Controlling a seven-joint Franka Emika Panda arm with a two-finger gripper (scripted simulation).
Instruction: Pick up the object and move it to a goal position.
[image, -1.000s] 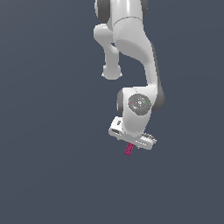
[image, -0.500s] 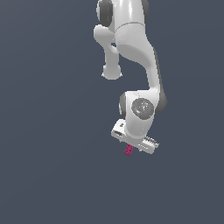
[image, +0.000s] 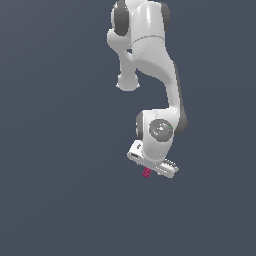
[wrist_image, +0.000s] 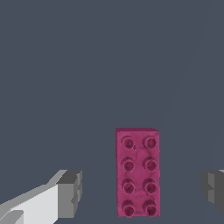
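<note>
The white arm (image: 150, 65) is reaching down from the top of the exterior view, its wrist bent so that the end effector (image: 148, 169) is pointing at the flat dark grey floor (image: 55, 200). The brick (image: 147, 173) is showing as a small magenta speck right under the end effector's body, just peeking out below its lower edge; whether it is resting on the floor there cannot be told.

In the wrist view the brick (wrist_image: 137, 172) is lying long-side on between the two grey fingertips (wrist_image: 71, 193), its top carrying eight round studs in two rows of four. The end effector (wrist_image: 142, 188) is standing wide: one pad is well clear of the brick on one side, the other pad is also apart from it on the opposite side, and neither is touching it. The brick is sitting a little nearer to the left pad than to the other.
</note>
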